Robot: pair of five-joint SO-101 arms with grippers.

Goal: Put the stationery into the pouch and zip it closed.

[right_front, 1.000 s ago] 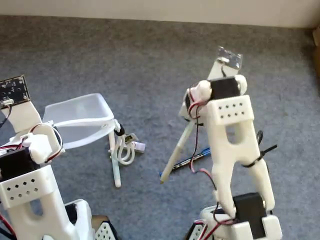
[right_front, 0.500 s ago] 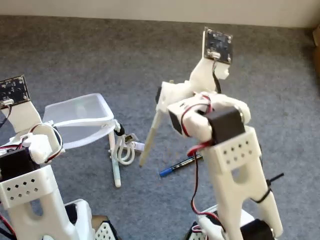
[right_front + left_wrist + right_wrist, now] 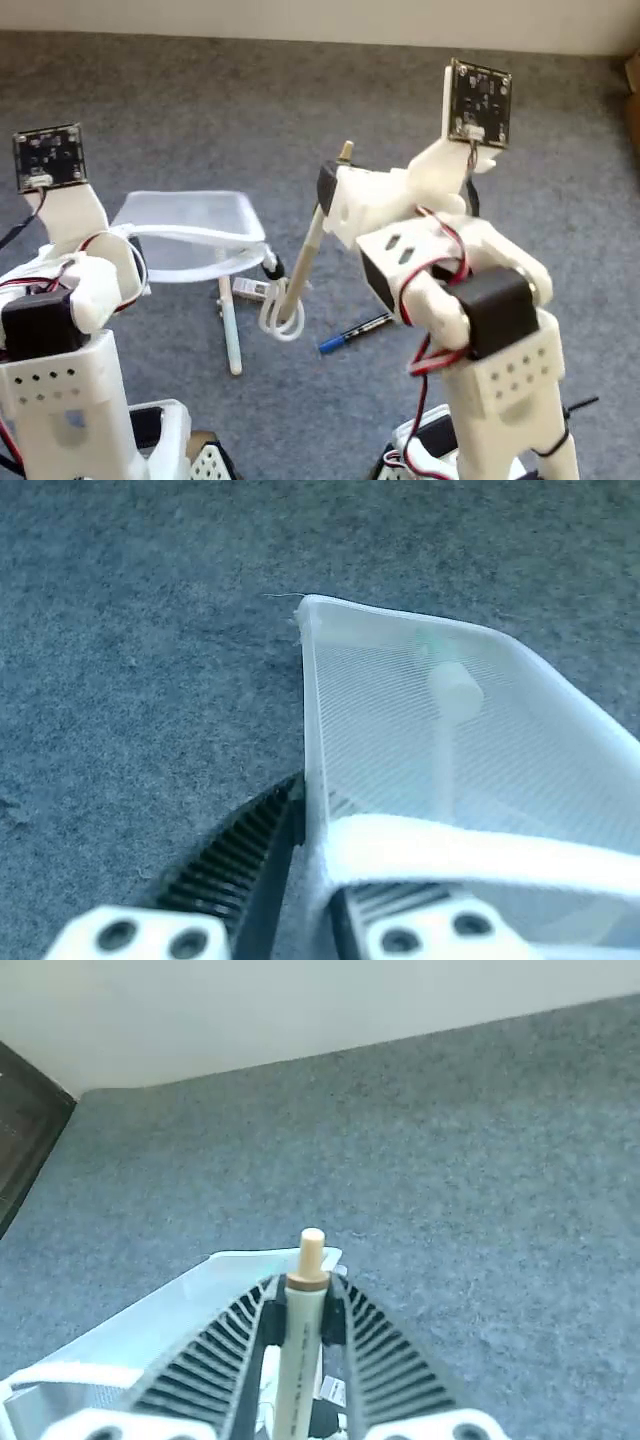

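the right gripper [image 3: 305,1295] is clamped on a cream plastic pen with a tan end cap [image 3: 308,250], near its upper end. the pen's long axis is steeply tilted, cap up and away, with its lower tip down by a white cord loop [image 3: 280,322]. the translucent white mesh pouch [image 3: 185,215] lies to the left of that tip. the left gripper [image 3: 312,830] pinches the pouch's edge, holding it up off the grey carpet-like counter [image 3: 200,110]. the mouth, edged by a white band, faces the arms, so the tip probably has to swing left and flatten to enter. a blue pen [image 3: 355,333] and a white pen [image 3: 229,335] lie on the counter near the mouth, outside the pouch. a pale wall [image 3: 300,1010] runs behind the counter.
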